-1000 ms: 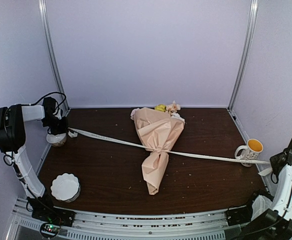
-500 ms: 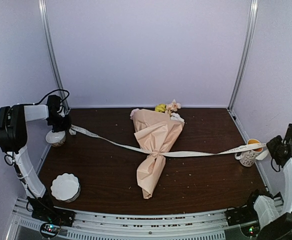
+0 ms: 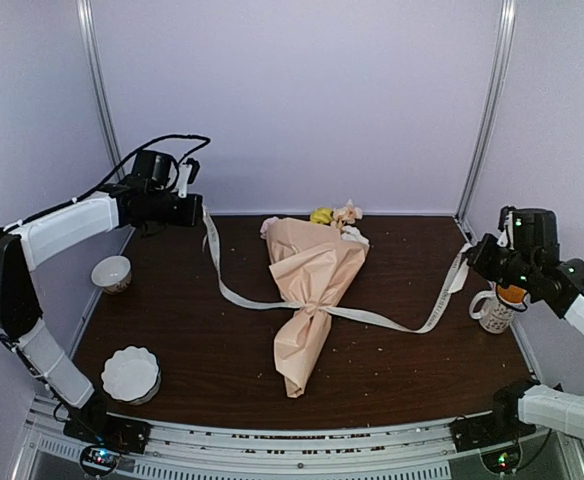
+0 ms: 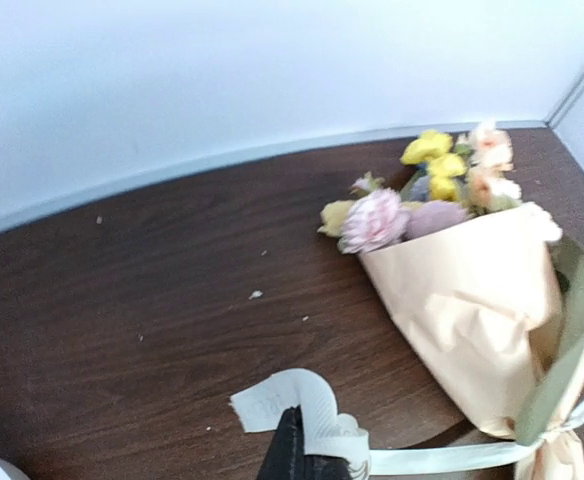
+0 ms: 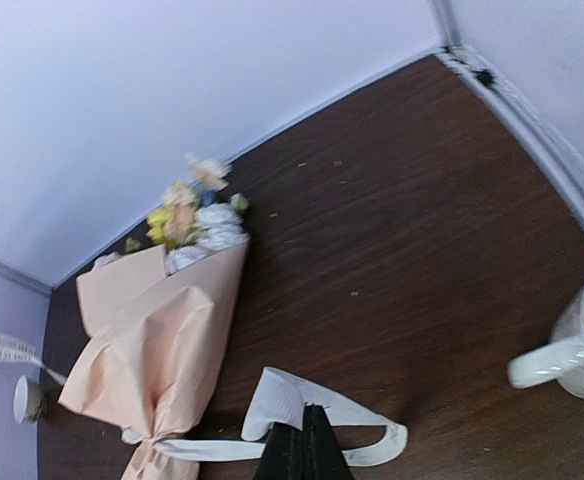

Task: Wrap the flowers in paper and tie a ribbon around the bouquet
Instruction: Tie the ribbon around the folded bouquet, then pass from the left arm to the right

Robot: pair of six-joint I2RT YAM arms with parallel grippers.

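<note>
The bouquet [image 3: 312, 285], a peach-pink paper cone with yellow, pink and white flowers [image 3: 334, 216] at its far end, lies mid-table with its tail toward me. The cream ribbon [image 3: 377, 318] is knotted round its waist. Each end rises slack to a raised gripper. My left gripper [image 3: 196, 209] is shut on the left end, up near the back left. My right gripper [image 3: 474, 253] is shut on the right end, above the mug. In the left wrist view the ribbon [image 4: 317, 405] curls over the shut gripper [image 4: 297, 440]. The right wrist view shows the same: ribbon [image 5: 282, 392], gripper [image 5: 307, 435].
A white mug [image 3: 498, 305] with a yellow inside stands at the right edge under my right arm. A small bowl [image 3: 111, 272] sits by the left wall. A white scalloped bowl [image 3: 131, 374] rests at the front left. Metal frame posts stand in both back corners.
Both arms have lifted and swung inward toward the bouquet. The ribbon, stretched nearly straight before, now hangs in slack curves on each side. The bouquet has stayed put over the last half second.
</note>
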